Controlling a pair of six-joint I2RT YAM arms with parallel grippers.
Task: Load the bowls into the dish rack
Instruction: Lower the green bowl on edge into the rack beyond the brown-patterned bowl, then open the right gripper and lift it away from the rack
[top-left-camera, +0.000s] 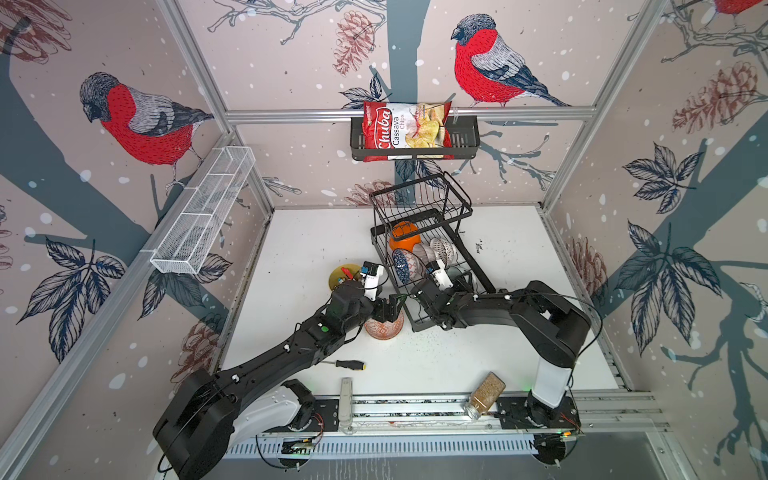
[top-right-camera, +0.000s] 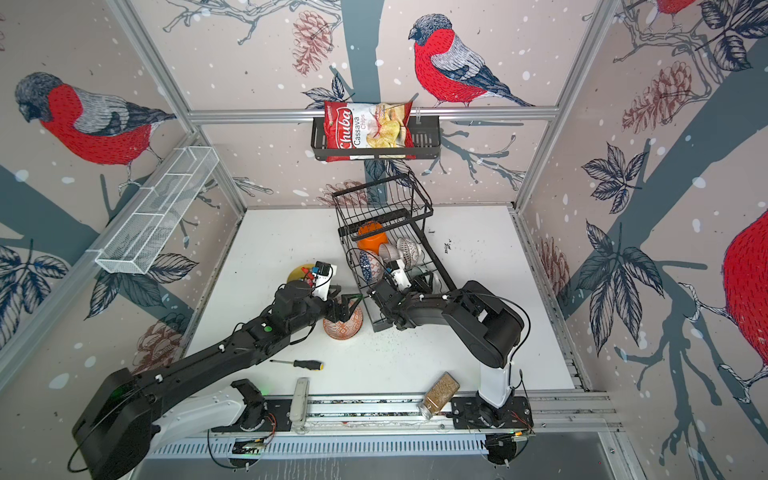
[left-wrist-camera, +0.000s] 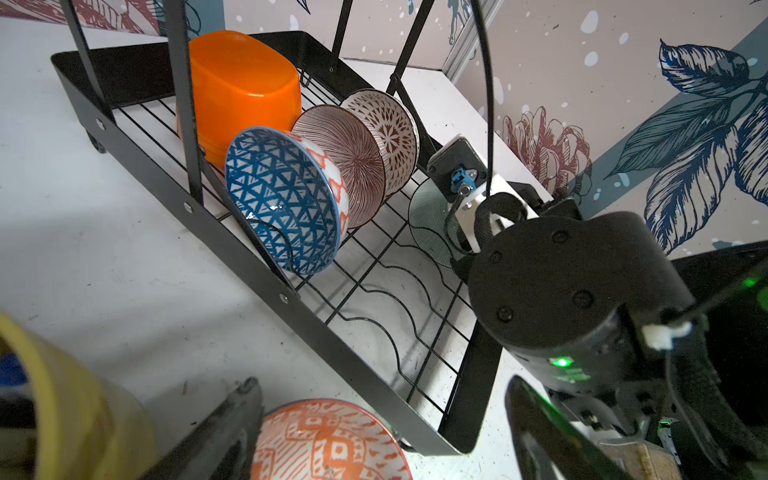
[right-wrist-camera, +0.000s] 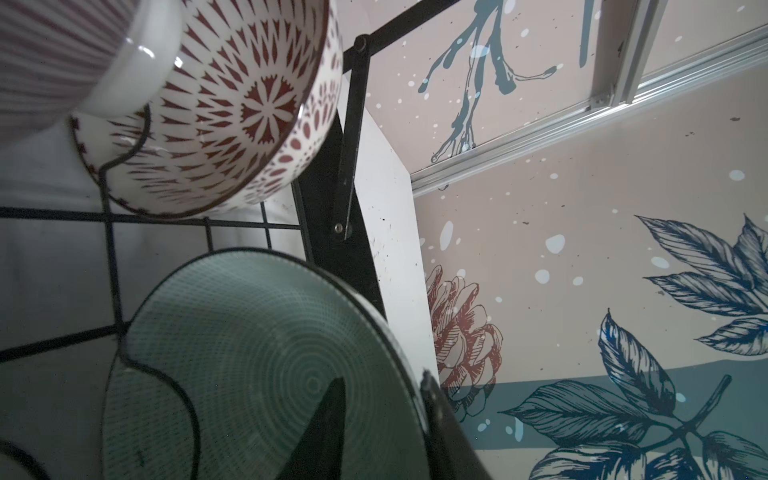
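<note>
The dish rack (top-left-camera: 478, 266) stands at the back middle of the desk (top-left-camera: 299, 249). Its raised upper basket looks empty in both top views, and the load sits in the lower wavy-wire tray. Largest in that tray is the orange bowl (left-wrist-camera: 245, 91), tipped on its side at the far end. In front of it three ceramic bowls stand on edge, close together: the blue-patterned bowl (left-wrist-camera: 282, 199), then the pink-striped bowl (left-wrist-camera: 345, 162) and the lattice bowl (left-wrist-camera: 390, 133). The teal bowl (right-wrist-camera: 257, 353) stands apart from that group, nearer the arms, propped in the wire.

The right pincer (right-wrist-camera: 382, 378) is at the teal bowl's rim with one finger inside and one outside. Its jaws are only slightly parted, and a strip of glaze shows between the inner finger and the wall, so it seems to straddle the bowl rather than pinch it.

One piece is not yet loaded. The orange-patterned bowl (top-left-camera: 384, 328) sits on the desk just beside the rack's near corner. The left pincer (top-left-camera: 390, 309) hangs over it with jaws spread wide and nothing held. Whether it touches the bowl cannot be told.

By this count five bowls are racked and one remains, so the job looks nearly finished.
</note>
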